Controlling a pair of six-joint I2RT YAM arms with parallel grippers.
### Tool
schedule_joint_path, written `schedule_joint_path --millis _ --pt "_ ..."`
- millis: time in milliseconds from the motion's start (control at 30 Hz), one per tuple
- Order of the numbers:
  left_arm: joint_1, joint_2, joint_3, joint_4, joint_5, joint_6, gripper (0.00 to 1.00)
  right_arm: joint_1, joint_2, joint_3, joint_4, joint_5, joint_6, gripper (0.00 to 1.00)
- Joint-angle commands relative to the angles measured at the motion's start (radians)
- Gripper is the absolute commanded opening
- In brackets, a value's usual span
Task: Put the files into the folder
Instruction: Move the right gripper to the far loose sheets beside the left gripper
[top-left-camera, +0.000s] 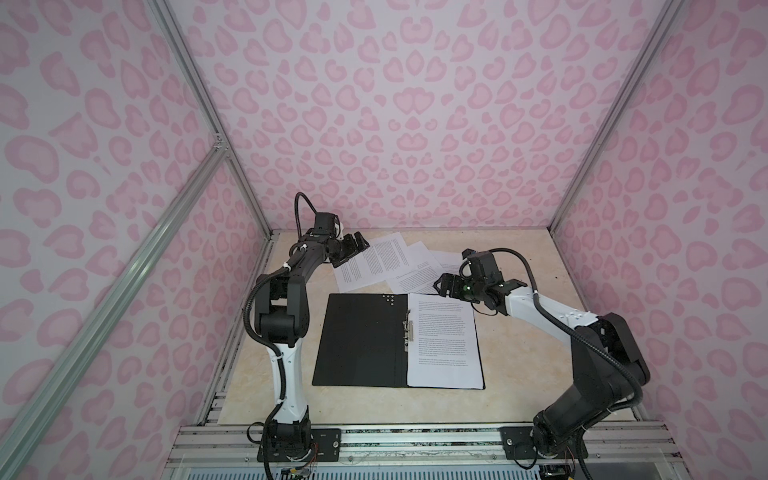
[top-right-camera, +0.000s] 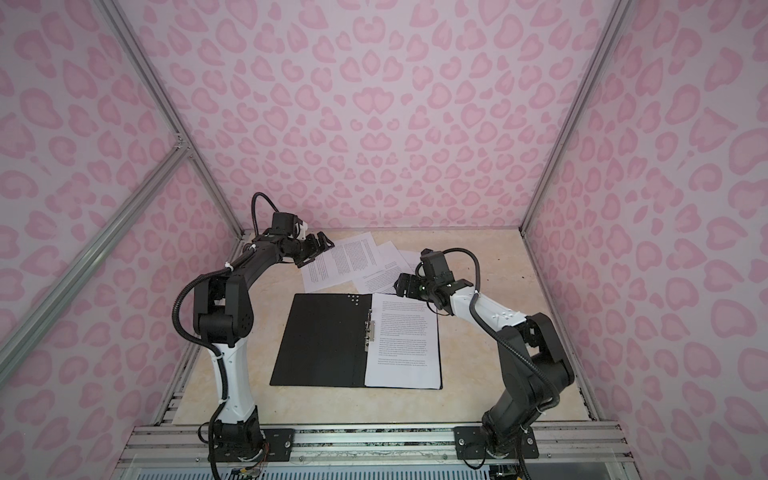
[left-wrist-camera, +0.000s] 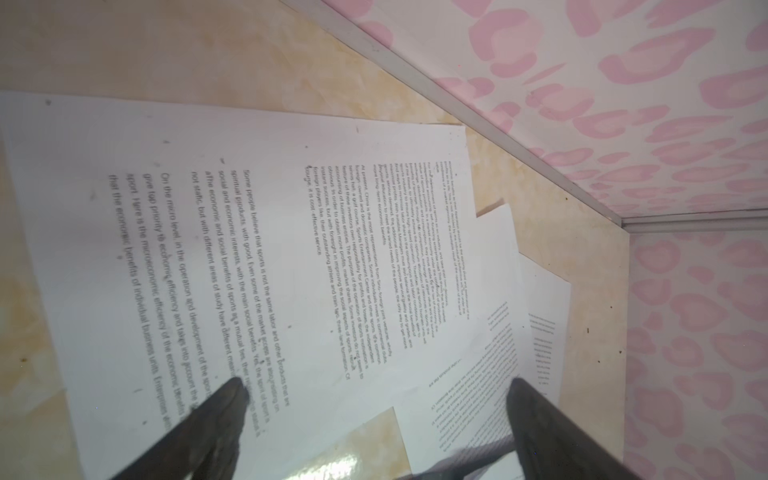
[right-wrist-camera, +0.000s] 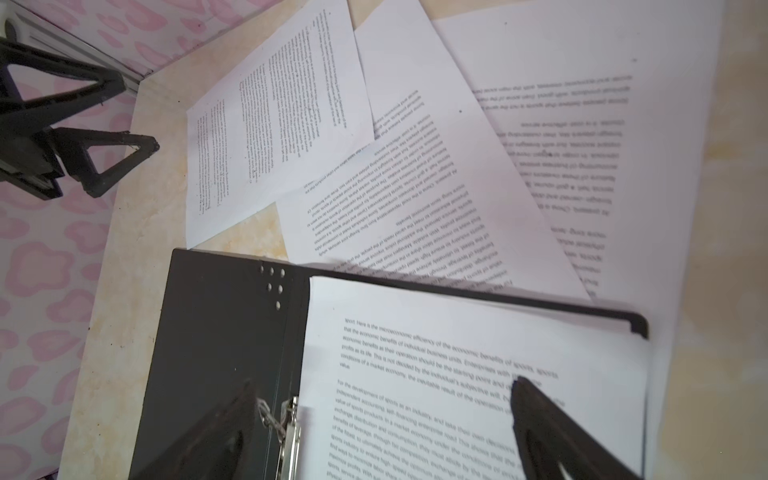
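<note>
Left gripper (top-left-camera: 351, 250) wide over files (top-left-camera: 380, 259) at 12 o'clock, right gripper (top-left-camera: 442, 286) wide, folder (top-left-camera: 357, 336) open on cream table (top-left-camera: 519, 374), pink-spotted walls (top-left-camera: 374, 124)

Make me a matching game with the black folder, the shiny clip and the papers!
Things:
1. flat matte black folder
2. silver metal fastener clip
3. loose white printed paper sheets
4. single white printed sheet

Places or states:
A. scattered on the table beyond the folder
B. lying open
C. along the folder's middle
D. on the folder's right half

Pairs: 1-B, 2-C, 3-A, 4-D.
</note>
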Motion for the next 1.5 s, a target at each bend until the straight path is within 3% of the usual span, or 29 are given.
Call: schedule_joint_path --millis 0,300,500,733,900,1067,1200,1367,1467 --pt "-0.002 0.036 0.006 -0.019 0.008 0.038 0.99 0.002 0.147 0.153 0.011 -0.062 -0.033 0.93" --pt "0.003 0.064 -0.052 -0.018 0.000 0.034 0.99 -0.023 0.558 0.655 -0.060 -0.155 0.001 0.91" --pt "0.005 0.103 -0.063 0.001 0.047 0.017 0.99 -0.029 0.750 0.863 -0.126 -0.197 0.046 0.89" --pt "0.005 0.115 -0.081 0.016 0.054 0.008 0.99 0.004 0.824 0.934 -0.171 -0.184 0.093 0.88" --pt "-0.004 0.120 -0.105 0.039 0.067 -0.005 0.99 0.011 0.830 0.914 -0.142 -0.206 0.195 0.87" --pt "-0.008 0.126 -0.125 0.057 0.063 -0.018 0.99 0.013 0.767 0.827 0.007 -0.266 0.274 0.91" --pt "-0.007 0.133 -0.141 0.079 0.059 -0.041 0.99 0.023 0.704 0.764 0.122 -0.288 0.339 0.99" --pt "-0.006 0.125 -0.174 0.117 0.070 -0.068 0.98 0.042 0.726 0.784 0.183 -0.300 0.432 0.99" --pt "-0.007 0.109 -0.216 0.154 0.073 -0.089 0.98 0.041 0.709 0.719 0.309 -0.291 0.526 0.99"
